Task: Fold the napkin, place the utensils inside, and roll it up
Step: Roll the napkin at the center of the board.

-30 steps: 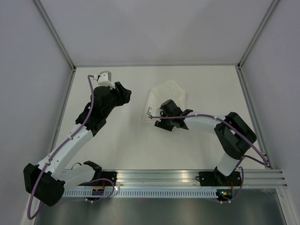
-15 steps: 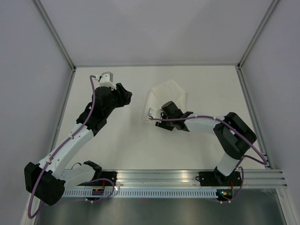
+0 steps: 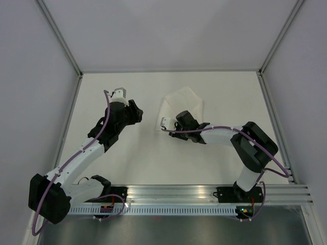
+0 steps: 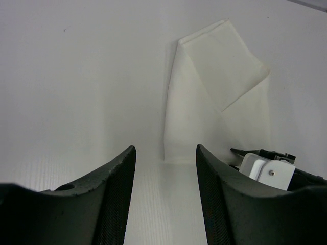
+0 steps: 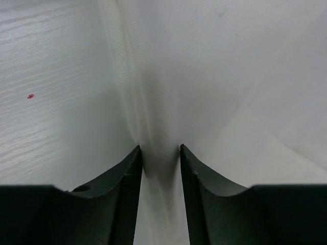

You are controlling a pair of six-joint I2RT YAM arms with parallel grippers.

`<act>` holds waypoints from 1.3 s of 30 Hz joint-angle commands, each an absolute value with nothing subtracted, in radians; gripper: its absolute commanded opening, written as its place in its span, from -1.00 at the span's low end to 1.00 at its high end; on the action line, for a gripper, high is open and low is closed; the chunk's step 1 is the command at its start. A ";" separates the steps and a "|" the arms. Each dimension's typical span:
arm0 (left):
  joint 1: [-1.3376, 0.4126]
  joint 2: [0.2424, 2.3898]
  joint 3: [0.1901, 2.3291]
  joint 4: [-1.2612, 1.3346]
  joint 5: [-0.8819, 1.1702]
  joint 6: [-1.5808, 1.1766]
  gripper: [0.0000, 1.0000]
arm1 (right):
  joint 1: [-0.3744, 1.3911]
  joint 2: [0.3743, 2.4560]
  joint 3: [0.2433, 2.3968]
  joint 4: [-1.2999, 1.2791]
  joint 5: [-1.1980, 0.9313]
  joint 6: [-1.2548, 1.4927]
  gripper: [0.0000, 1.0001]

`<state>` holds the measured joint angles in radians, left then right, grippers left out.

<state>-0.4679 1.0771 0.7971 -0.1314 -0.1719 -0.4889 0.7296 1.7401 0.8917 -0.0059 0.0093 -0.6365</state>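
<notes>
The napkin point(image 3: 185, 100) lies folded on the far middle of the table point(image 3: 232, 94), one flap doubled over at an angle. My right gripper point(image 5: 161, 150) is down at its near left edge, closing on a raised ridge of the cloth between both fingers. My left gripper point(image 4: 166, 150) hangs over bare table well to the left of the napkin, jaws spread, holding nothing, facing the cloth.

napkin point(image 4: 214, 102): thin white cloth, matt, softly creased. counter point(image 3: 153, 153): white, matt, faint fine grain. left end effector point(image 4: 166, 148), right end effector point(image 5: 161, 148): dark matt plastic. rail point(image 3: 204, 191): brushed metal.
</notes>
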 commanded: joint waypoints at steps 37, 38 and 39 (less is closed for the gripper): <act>-0.709 0.942 0.348 0.822 -0.303 -0.017 -0.07 | 0.480 1.976 1.189 -0.710 -0.563 -0.782 -0.88; -0.713 0.942 0.325 0.877 -0.272 -0.003 -0.06 | 0.463 2.000 1.219 -0.751 -0.580 -0.802 -0.89; -0.715 0.945 0.315 0.877 -0.272 0.044 -0.04 | 0.457 2.012 1.220 -0.774 -0.589 -0.813 -0.89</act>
<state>-0.7044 0.9546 0.3538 0.6804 -0.3214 -0.1314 0.4847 1.9202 1.2217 -0.5098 -0.5129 -0.7441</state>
